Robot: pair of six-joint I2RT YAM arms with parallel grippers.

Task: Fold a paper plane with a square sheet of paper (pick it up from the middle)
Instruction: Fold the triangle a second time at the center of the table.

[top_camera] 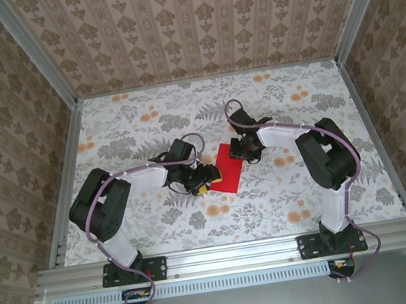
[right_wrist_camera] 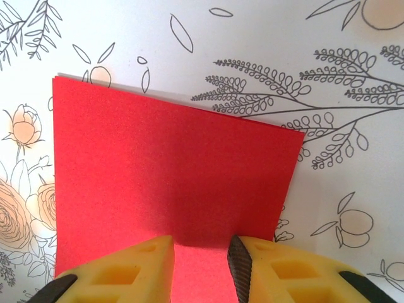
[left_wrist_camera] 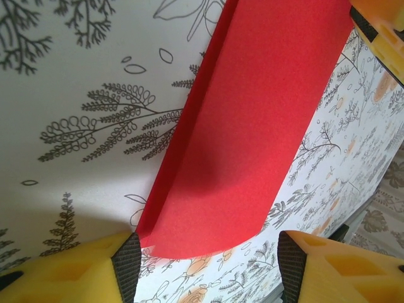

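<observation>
Overall: we show two arms meeting over the square sheet of paper (top_camera: 229, 167) near the middle of the flower-printed table (top_camera: 146, 122).
Sheet: bright red, folded over into an oblong that lies on the table (in the left wrist view one long edge (left_wrist_camera: 183, 139) shows a second layer).
Left gripper (top_camera: 205, 180): at the near-left end of the sheet. We see its yellow fingers (left_wrist_camera: 95, 268) spread wide, one on each side of that end. One black pad sits at the sheet's corner and the other stands clear of it.
Right gripper (top_camera: 245, 154): at the far edge of the sheet. Its fingers (right_wrist_camera: 132, 268) stand narrowly apart over the sheet's margin, with red paper (right_wrist_camera: 170, 170) visible in the gap.
Contact: we cannot tell whether the right fingertips press on the paper or sit just above it.
</observation>
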